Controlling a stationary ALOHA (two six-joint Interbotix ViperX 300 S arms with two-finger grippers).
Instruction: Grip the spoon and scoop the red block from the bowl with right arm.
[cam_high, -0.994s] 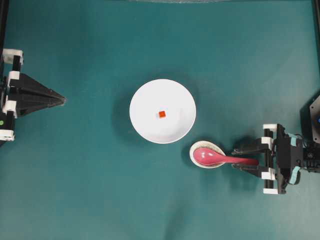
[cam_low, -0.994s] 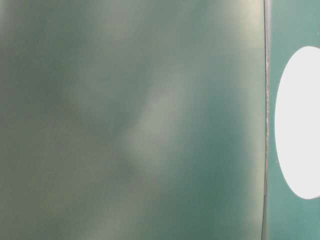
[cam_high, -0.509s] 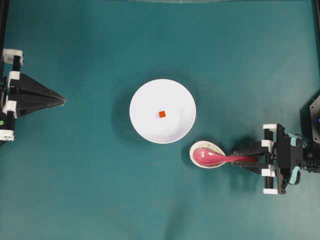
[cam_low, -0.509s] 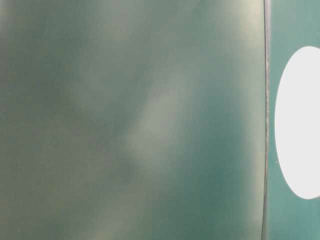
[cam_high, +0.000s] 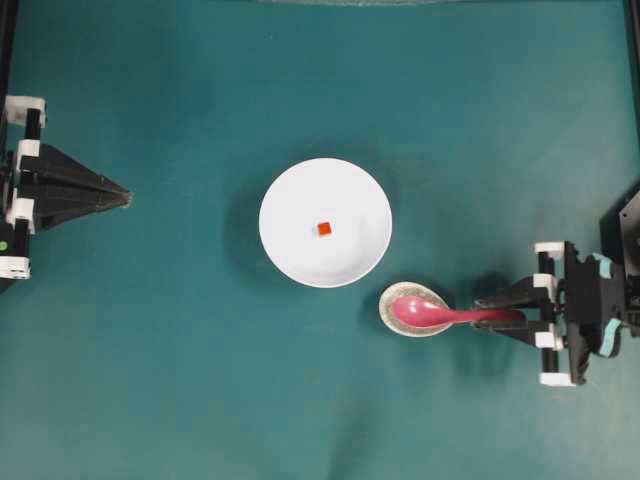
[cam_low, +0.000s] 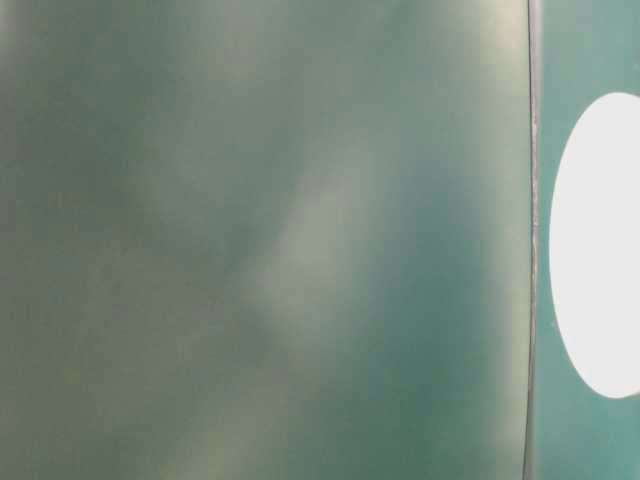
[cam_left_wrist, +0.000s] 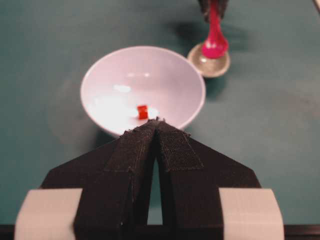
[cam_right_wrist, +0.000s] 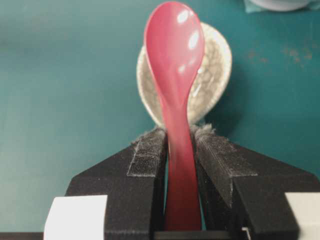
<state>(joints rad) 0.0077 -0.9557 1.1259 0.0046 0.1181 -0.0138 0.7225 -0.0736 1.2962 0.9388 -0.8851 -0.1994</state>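
Observation:
The pink spoon has its handle between the pads of my right gripper, which is shut on it. In the right wrist view the spoon runs straight out from the gripper, and its scoop is over a small speckled dish. The white bowl stands mid-table, up and left of the spoon, with the tiny red block at its centre. My left gripper is shut at the far left, pointing at the bowl and the red block.
The small speckled dish sits just below and right of the bowl, close to its rim. Teal cloth covers the table. The table-level view is a blur, with a white oval at its right edge.
The right gripper's jaws closed onto the spoon's handle. The gripper has since shifted slightly right, taking the spoon with it. The left arm, bowl and block have not moved.

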